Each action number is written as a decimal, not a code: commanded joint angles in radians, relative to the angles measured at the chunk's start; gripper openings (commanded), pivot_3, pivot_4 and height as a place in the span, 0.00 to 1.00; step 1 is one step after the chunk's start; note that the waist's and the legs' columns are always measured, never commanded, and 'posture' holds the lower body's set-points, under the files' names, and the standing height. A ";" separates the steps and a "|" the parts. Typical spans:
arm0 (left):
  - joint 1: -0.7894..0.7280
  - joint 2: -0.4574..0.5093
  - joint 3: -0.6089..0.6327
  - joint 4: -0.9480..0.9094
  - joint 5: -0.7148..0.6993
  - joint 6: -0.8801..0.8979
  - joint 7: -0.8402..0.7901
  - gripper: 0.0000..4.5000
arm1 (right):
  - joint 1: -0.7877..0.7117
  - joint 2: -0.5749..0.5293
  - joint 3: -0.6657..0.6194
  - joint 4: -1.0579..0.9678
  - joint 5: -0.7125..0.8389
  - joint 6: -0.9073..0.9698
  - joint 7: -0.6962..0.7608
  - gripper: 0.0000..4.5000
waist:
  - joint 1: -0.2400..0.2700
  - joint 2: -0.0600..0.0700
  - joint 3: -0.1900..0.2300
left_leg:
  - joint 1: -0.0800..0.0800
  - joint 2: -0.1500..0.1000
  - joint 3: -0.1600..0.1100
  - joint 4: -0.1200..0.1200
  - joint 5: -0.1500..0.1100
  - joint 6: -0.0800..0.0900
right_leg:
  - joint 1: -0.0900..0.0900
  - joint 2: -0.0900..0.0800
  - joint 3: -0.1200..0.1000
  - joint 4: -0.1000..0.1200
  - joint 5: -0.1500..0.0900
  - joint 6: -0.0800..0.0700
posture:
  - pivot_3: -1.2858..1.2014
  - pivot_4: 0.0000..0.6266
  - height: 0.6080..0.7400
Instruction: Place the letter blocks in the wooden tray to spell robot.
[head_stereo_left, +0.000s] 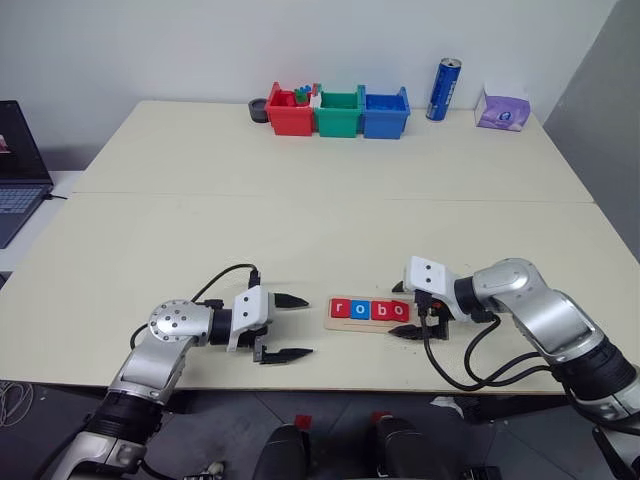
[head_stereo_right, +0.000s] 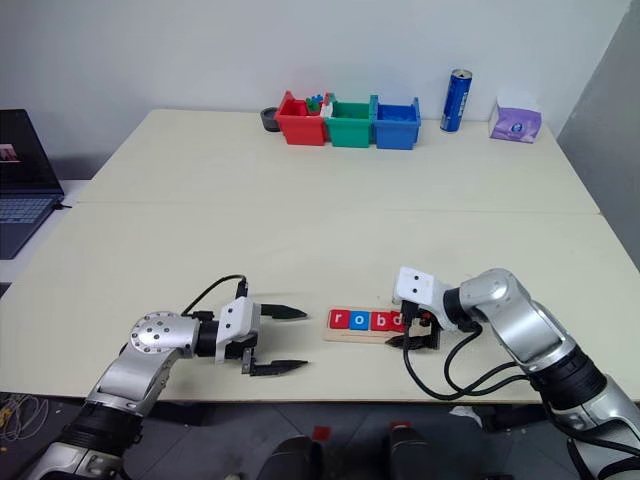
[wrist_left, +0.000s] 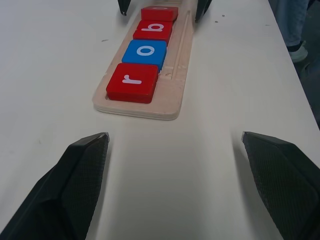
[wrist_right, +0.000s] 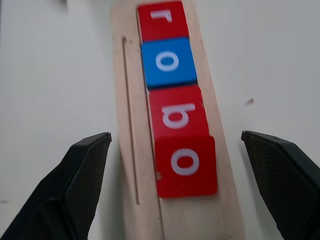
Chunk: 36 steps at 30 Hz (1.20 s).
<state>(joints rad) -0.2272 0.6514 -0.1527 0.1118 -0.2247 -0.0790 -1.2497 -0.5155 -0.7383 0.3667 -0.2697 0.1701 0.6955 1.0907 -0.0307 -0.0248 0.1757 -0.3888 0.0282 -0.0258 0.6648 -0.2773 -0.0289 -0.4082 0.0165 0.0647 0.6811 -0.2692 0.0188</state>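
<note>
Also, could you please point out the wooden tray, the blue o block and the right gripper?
wooden tray (wrist_left: 172, 102): left wrist view, bare rim.
blue o block (wrist_right: 168, 62): right wrist view, top face.
right gripper (wrist_right: 182, 187): right wrist view, midway between open fingertips.

Probably a lab, laptop (head_stereo_left: 18, 165), sorting bins (head_stereo_left: 338, 112), plain tables (head_stereo_left: 300, 215)

Both arms reach in low over the table (head_stereo_left: 300, 210), bent at the elbow so that the two claws point toward each other.

The left claw (head_stereo_left: 290, 326) points across toward the robot's right and slightly downward. Its two black fingers (head_stereo_left: 291, 299) are spread wide, one above the other in the head views, with nothing between them. In the left wrist view the two fingertips stand far apart.

The right claw (head_stereo_left: 405, 310) points toward the robot's left, tilted more steeply downward, with its tips close to the table. Its fingers are spread wide as well, as the right wrist view shows, and grip nothing.
</note>
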 joint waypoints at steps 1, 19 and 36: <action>0.005 0.002 0.012 -0.017 -0.003 -0.019 0.009 1.00 | 0.030 -0.013 -0.118 -0.123 0.087 0.076 -0.021 1.00 | 0.000 0.000 0.000 | 0.000 0.000 0.000 0.000 0.000 0.000 | 0.000 0.000 0.000 0.000 0.000 0.000 | 0.52 0.24 1.00; -0.011 -0.001 0.002 0.007 0.003 -0.032 0.008 1.00 | 0.170 0.050 -0.113 -0.282 0.069 0.125 -0.271 0.13 | -0.002 0.000 0.000 | 0.000 0.000 0.000 0.000 0.000 0.000 | 0.000 0.001 -0.001 0.000 -0.001 0.001 | 0.52 0.24 1.00; 0.002 -0.002 0.003 0.000 0.012 -0.038 0.020 1.00 | 0.070 -0.004 0.034 -0.156 -0.057 0.041 -0.223 0.00 | -0.001 0.000 0.000 | -0.001 0.000 0.000 0.000 0.000 0.000 | 0.000 0.000 -0.001 0.000 0.000 0.000 | 0.52 0.24 1.00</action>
<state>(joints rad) -0.2273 0.6502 -0.1527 0.1312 -0.2128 -0.0999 -1.2327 -0.4202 -0.7344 0.4085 -0.4098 0.1197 0.7571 0.8553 -0.0317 -0.0249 0.1756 -0.3893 0.0281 -0.0256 0.6648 -0.2772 -0.0289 -0.4083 0.0166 0.0641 0.6808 -0.2694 0.0191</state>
